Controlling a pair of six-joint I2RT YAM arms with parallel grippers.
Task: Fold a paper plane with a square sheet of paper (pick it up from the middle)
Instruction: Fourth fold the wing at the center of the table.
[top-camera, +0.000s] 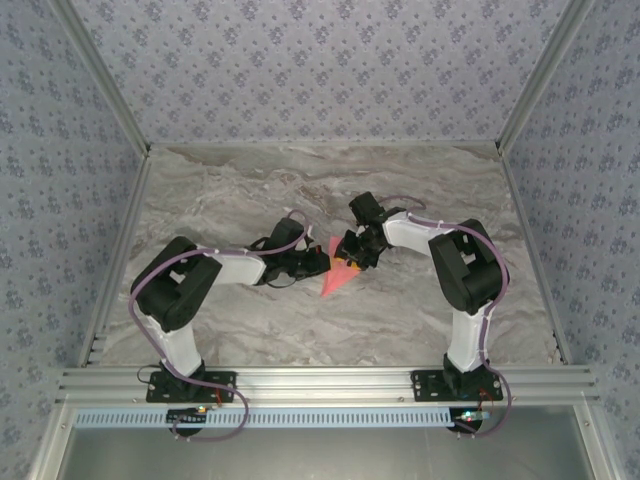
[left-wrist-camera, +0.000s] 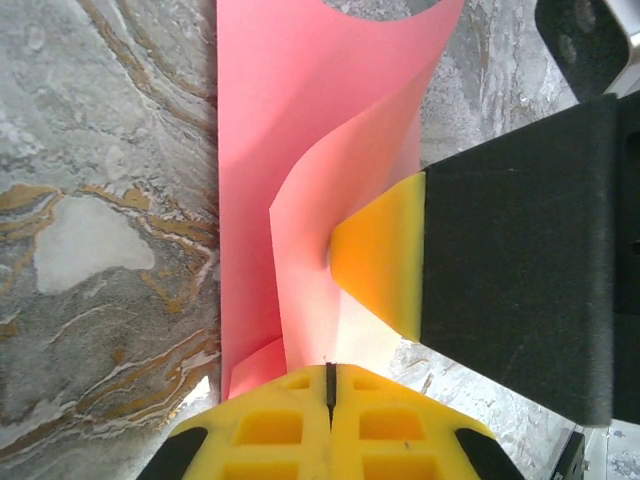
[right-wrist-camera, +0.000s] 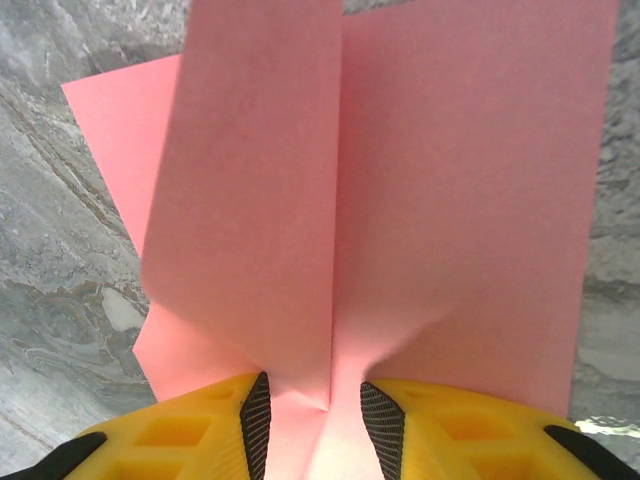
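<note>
L gripper (left-wrist-camera: 328, 378) is shut, pinching an edge of the paper plane (top-camera: 337, 280), which sits at centre of table (top-camera: 240, 190) btwn both arms, one flap curling up. R gripper (right-wrist-camera: 318, 408) has jaws narrowly apart, straddling the centre fold w/o clamping it.

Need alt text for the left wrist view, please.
Salmon-pink paper sheet stands curled over the marble table, its lower edge pinched in the shut yellow left pincer at the bottom. From the right, the other arm's yellow fingertip sits against the paper's fold.
</note>
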